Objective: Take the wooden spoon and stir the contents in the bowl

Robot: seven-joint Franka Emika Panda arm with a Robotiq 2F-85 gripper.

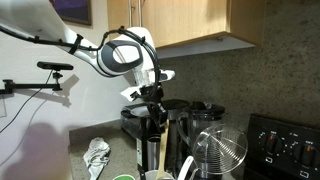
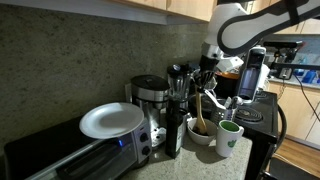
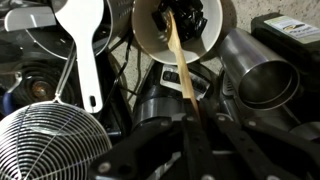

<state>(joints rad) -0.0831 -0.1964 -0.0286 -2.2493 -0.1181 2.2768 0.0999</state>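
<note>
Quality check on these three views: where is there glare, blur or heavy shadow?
Wrist view: the gripper is dark and out of focus, the wooden spoon and bowl sharper, glare streaks on the steel cup. In an exterior view the arm is blown out white; in an exterior view the white plate is bright amid dim surroundings.

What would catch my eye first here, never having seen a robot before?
The robot's hand grips a wooden spoon from above, its head down in a white bowl beside a green-and-white cup. A white plate lies atop the toaster oven.
</note>
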